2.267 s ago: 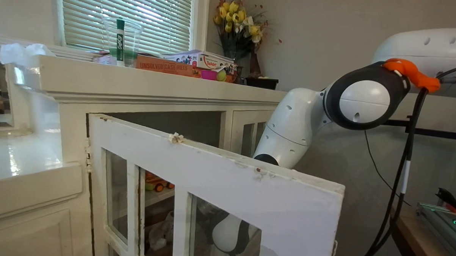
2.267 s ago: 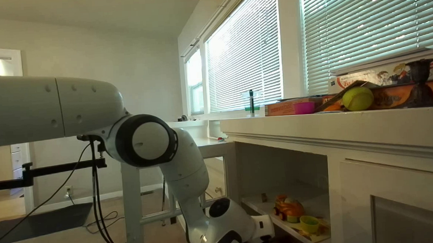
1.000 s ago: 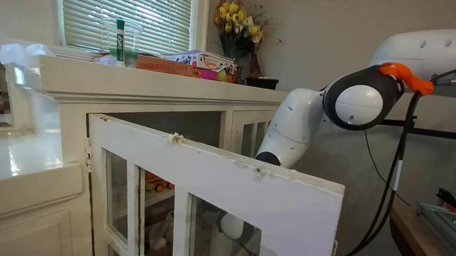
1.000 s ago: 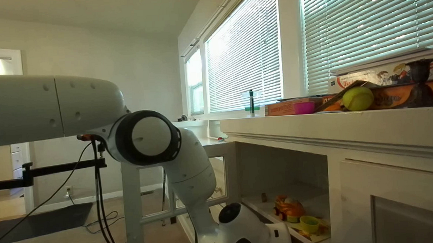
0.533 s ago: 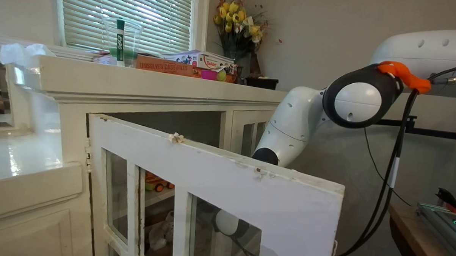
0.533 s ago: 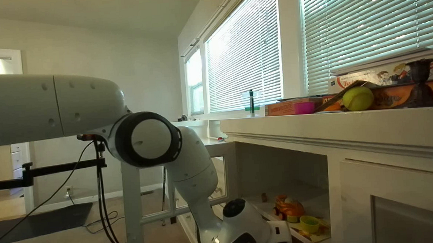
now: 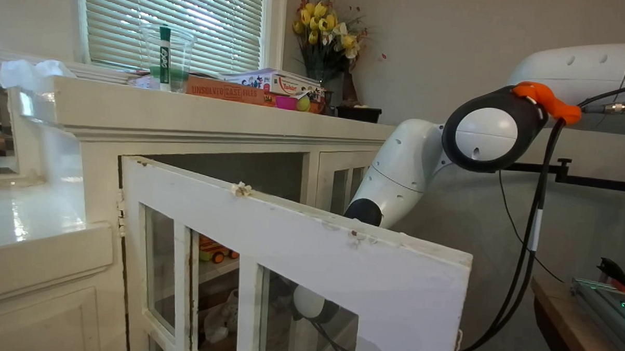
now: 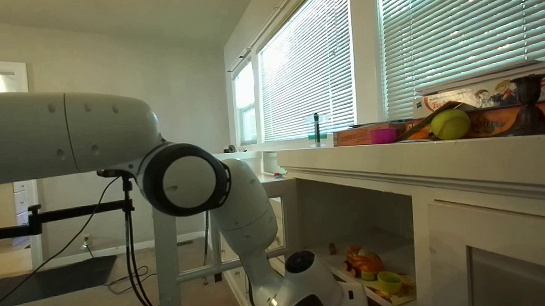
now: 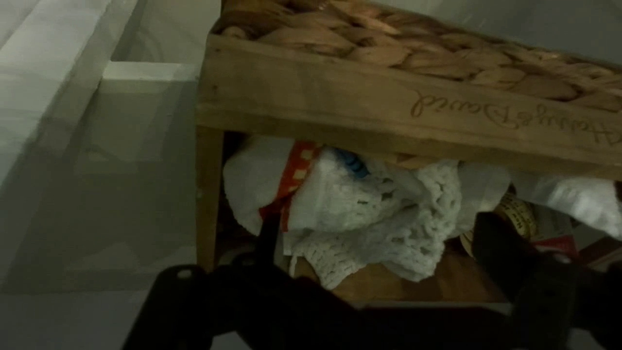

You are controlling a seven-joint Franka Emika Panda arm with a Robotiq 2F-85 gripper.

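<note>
Crocheted white cloth lies bunched inside a wooden crate, framed by the spread jaws of the tool, which seem to grip nothing; contact cannot be told. Reaching in off-centre could snag the lacy weave or strike the crate's frame, and a round yellow-labelled item near one jaw might be caught too. In an exterior view, a shelf bearing an orange toy vehicle and green cup could block a lift; the swung-out glass-paned door, in both exterior views, hems the arm.
</note>
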